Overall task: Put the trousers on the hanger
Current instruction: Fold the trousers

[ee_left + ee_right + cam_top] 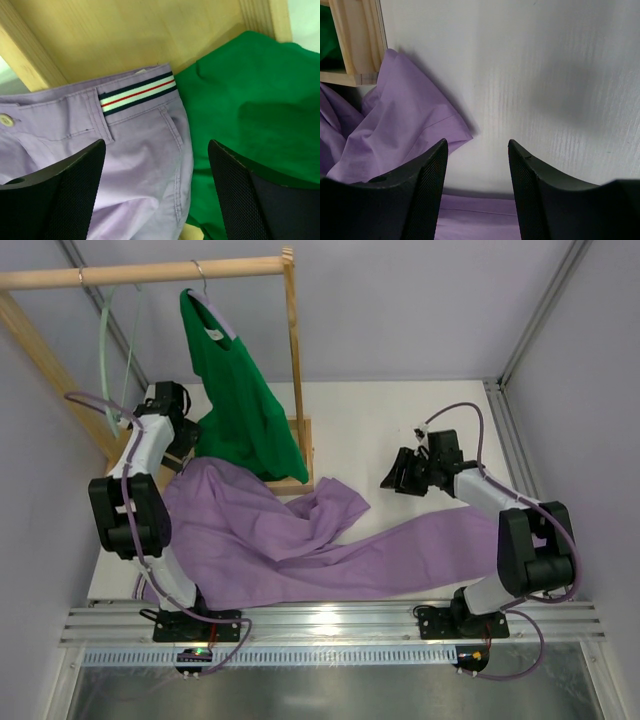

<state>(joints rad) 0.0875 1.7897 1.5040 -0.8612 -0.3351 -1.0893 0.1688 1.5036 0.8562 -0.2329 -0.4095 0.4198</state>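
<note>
The lilac trousers (300, 545) lie spread across the table, legs running to the right. Their striped waistband (137, 92) and a small button (6, 120) show in the left wrist view. My left gripper (180, 452) is open just above the waistband (155, 165), next to the green top. My right gripper (398, 475) is open and empty above bare table, beside a trouser leg end (395, 125). The pale mint-green hanger (106, 350) hangs from the wooden rail at the back left.
A bright green top (240, 400) hangs on a metal-hooked hanger from the wooden rail (150, 275). The rack's wooden base (300, 455) and post (293, 350) stand in the middle back. Grey walls enclose the table.
</note>
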